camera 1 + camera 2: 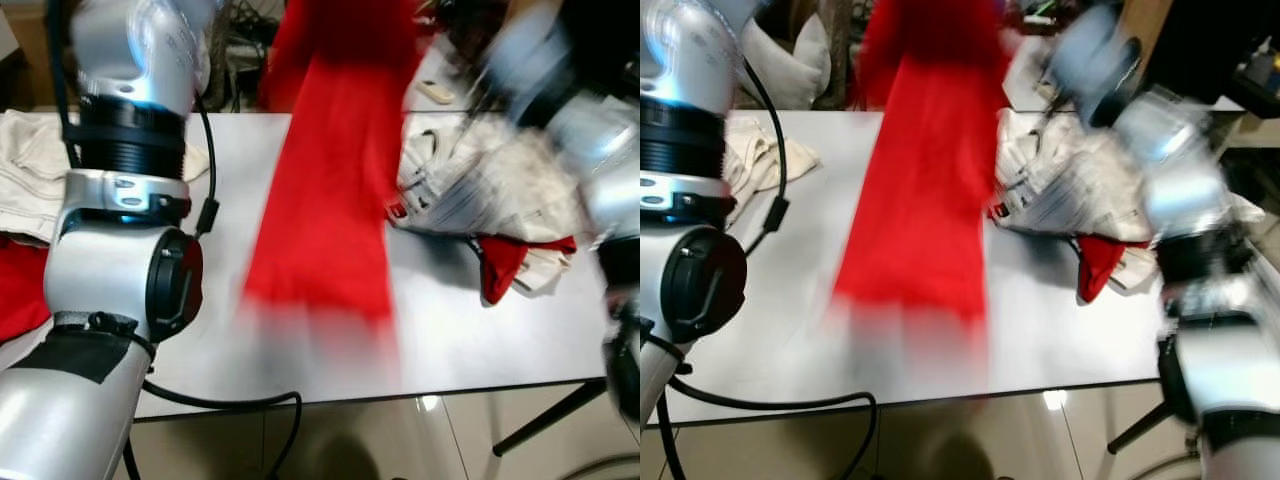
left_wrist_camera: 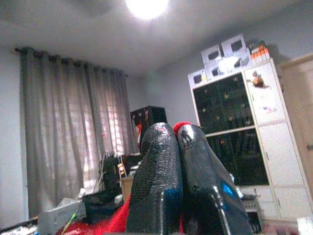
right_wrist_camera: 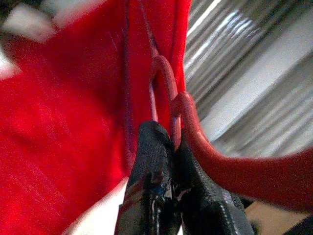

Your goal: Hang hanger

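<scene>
A long red garment (image 1: 330,180) hangs down over the white table (image 1: 230,340), its lower edge blurred just above the tabletop. The left silver arm reaches up past the top of the eye views. My right gripper (image 3: 168,134) is shut on the red hanger (image 3: 195,132), pinching its thin wire loop beside the thick curved hook, with the red fabric right against it. My left gripper (image 2: 177,132) points up toward the ceiling, fingers pressed together with a bit of red cloth at the tips. The right arm (image 1: 590,150) is motion-blurred.
A pile of white and grey clothes (image 1: 480,190) with a red piece (image 1: 500,265) lies on the table's right side. Beige cloth (image 1: 25,170) and more red cloth (image 1: 18,285) lie at the left. A tall cabinet (image 2: 244,127) and grey curtains (image 2: 63,142) stand behind.
</scene>
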{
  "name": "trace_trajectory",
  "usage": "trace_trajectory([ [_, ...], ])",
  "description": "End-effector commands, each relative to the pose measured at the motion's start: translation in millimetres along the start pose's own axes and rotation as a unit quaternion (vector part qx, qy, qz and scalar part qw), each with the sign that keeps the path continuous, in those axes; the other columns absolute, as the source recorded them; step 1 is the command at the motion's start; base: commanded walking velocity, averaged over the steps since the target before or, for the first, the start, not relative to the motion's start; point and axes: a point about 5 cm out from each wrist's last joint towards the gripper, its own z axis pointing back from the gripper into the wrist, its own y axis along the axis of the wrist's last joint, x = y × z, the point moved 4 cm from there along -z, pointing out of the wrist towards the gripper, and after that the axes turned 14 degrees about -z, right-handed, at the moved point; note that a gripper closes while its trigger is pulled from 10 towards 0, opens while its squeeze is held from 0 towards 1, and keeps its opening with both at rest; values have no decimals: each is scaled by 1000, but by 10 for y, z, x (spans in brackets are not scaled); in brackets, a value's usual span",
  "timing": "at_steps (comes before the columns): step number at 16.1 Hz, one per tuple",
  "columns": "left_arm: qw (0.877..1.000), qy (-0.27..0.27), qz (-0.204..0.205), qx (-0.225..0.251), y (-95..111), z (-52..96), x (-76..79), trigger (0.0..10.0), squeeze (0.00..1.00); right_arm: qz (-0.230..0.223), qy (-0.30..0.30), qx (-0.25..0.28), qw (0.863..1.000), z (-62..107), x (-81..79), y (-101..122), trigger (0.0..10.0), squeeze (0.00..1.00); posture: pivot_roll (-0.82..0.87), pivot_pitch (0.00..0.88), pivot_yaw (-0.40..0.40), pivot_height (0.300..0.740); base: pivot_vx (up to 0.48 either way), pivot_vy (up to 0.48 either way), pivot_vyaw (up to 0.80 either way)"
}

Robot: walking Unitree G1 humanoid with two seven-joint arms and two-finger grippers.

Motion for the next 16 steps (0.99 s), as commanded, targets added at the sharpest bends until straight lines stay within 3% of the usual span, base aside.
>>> trace_trajectory([
  [1, 1000, -3, 4, 0, 20, -4, 37, 10000, 0, 11, -22, 35, 999, 7, 150, 126, 10000, 0, -100, 0, -6, 740, 0, 0, 0],
  [3, 1000, -5, 15, -22, -133, 50, 123, 10000, 0, 33, 4, 27, 999, -4, 85, -9, 10000, 0, -100, 0, -7, 740, 0, 0, 0],
  [6, 997, -21, 30, -67, -425, 119, 359, 10000, 0, 18, 102, -8, 995, 118, -315, -410, 10000, 0, -103, 0, 3, 740, 0, 0, 0],
  [7, 996, -27, 31, -84, -524, 142, 438, 10000, 0, 17, 116, -14, 993, 161, -383, -485, 10000, 0, -104, 0, 8, 740, 0, 0, 0],
  [8, 987, -46, 31, -148, -879, 255, 694, 10000, 0, 10, 168, -35, 985, 346, -551, -659, 10000, 0, -107, 0, 18, 740, 0, 0, 0],
  [11, 966, -78, 31, -246, -1452, 545, 1107, 10000, 0, -1, 270, -102, 958, 879, -801, -882, 10000, 0, -116, 0, 31, 740, 0, 0, 0],
  [12, 963, -76, 36, -255, -1513, 575, 1131, 10000, 0, 0, 283, -114, 952, 977, -832, -908, 10000, 0, -116, 0, 31, 740, 0, 0, 0],
  [13, 957, -59, 23, -282, -1693, 648, 1099, 10000, 0, -9, 306, -149, 940, 1261, -865, -960, 10000, 0, -120, 0, 34, 740, 0, 0, 0],
  [16, 950, 7, -15, -312, -1894, 731, 838, 10000, 0, -23, 318, -194, 928, 1667, -836, -924, 10000, 0, -127, 0, 43, 740, 0, 0, 0],
])
